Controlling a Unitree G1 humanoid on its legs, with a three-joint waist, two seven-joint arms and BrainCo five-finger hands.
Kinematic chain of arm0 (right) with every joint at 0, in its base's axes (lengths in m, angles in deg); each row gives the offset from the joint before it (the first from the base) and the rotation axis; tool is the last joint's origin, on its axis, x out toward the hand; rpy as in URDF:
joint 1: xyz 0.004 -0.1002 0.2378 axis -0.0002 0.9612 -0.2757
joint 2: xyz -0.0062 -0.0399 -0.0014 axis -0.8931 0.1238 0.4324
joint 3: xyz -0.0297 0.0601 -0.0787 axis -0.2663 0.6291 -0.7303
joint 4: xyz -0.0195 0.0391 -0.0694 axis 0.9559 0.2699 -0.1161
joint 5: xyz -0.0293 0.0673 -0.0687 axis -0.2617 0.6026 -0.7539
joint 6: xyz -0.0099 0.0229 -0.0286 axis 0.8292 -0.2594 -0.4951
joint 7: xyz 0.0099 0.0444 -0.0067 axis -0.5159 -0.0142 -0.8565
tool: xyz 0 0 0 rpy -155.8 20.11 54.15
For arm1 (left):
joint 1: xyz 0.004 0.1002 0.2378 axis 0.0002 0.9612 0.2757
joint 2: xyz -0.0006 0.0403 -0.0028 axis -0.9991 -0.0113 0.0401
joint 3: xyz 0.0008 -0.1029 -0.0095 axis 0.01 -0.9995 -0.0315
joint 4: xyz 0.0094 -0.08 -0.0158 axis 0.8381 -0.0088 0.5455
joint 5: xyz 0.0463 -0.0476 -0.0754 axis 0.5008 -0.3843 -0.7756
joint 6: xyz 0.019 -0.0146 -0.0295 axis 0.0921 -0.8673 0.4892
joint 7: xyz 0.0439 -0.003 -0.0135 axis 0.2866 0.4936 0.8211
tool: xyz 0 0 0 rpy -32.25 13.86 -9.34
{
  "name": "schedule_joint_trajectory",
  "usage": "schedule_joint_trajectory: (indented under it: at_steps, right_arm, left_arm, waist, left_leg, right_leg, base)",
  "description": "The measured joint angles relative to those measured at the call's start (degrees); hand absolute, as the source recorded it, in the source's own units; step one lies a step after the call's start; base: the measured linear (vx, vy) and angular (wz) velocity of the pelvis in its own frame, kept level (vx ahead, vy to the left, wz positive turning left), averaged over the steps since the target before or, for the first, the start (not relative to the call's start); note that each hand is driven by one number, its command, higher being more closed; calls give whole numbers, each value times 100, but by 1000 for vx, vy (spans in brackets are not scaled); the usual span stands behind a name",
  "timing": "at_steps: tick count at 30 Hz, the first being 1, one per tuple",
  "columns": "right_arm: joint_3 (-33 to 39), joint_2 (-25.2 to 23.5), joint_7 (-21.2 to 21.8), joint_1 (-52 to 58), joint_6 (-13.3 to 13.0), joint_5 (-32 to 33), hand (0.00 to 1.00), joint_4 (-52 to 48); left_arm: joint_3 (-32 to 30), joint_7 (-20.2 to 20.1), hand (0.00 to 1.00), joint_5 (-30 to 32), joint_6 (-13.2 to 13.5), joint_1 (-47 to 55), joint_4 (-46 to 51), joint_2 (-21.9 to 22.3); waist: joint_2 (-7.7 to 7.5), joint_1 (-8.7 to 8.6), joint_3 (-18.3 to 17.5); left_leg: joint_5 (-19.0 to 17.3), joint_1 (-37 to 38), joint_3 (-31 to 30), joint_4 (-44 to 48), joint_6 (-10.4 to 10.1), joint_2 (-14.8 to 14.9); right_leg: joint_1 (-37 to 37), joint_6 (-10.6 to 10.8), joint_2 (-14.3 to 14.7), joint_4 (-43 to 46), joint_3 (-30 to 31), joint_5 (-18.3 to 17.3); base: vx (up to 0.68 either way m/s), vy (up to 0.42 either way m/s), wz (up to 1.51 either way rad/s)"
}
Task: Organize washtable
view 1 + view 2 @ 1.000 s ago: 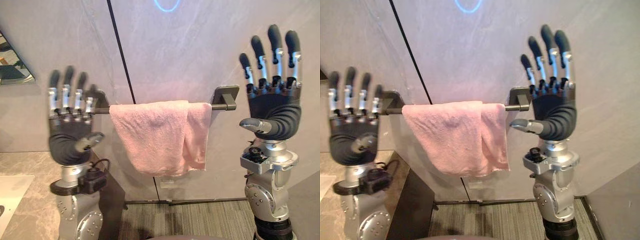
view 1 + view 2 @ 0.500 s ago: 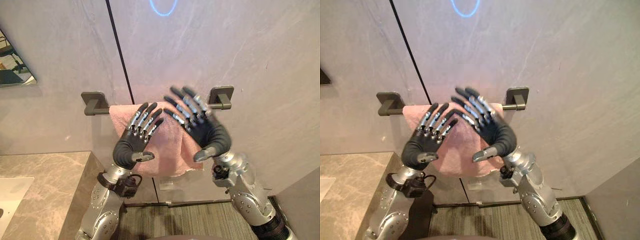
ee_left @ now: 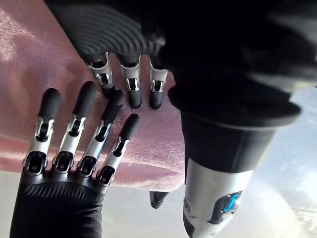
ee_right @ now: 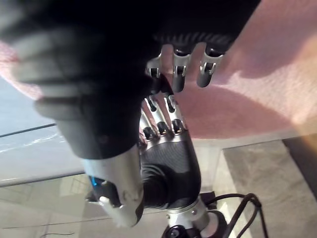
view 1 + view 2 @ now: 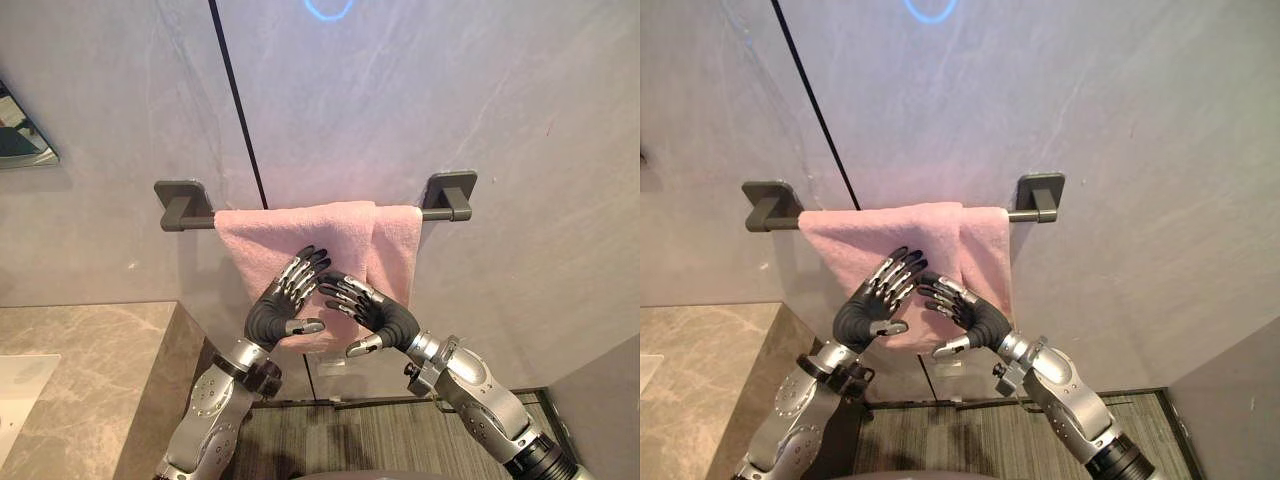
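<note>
A pink towel hangs folded over a dark wall bar, its right part doubled. My left hand and right hand are both open in front of the towel's lower edge. Their straight fingers point up and inward, and the fingertips nearly meet. In the left wrist view the left hand's fingers lie against the towel, facing the right hand's fingers. The right wrist view shows the right hand's fingers over the towel, with the left hand just beyond. Neither hand holds cloth.
The bar's left bracket is fixed to the grey wall. A marble countertop with a white sink lies at the lower left. A mirror edge shows at the far left, and striped carpet lies below.
Both hands came in from wide apart beside the bar, then dropped together from the towel's upper part to its lower edge. The towel hangs as before.
</note>
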Motion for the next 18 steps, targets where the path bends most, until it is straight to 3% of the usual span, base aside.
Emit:
schedule_joint_trajectory:
  at_steps: [6, 18]
  right_arm:
    - [76, -77, -211, -27, 17, -425, 0, 254]
    - [1416, -961, -509, 444, -111, -990, 0, -105]
  left_arm:
    - [-37, 173, 0, 396, -17, -168, -235, 66]
    - [-874, 839, 0, 1670, -12, -111, -584, 717]
  waist:
    - [-11, 17, -2]
    - [-21, -11, -4]
  left_leg:
    - [0, -29, -3, 0, 0, -1]
    - [0, -66, -17, 0, 0, -2]
  right_leg:
    - [-18, 0, -1, -12, -3, 0]
    - [-46, 0, 0, -23, -9, 0]
  base:
    - [0, 0, 0]
    - [0, 0, 0]
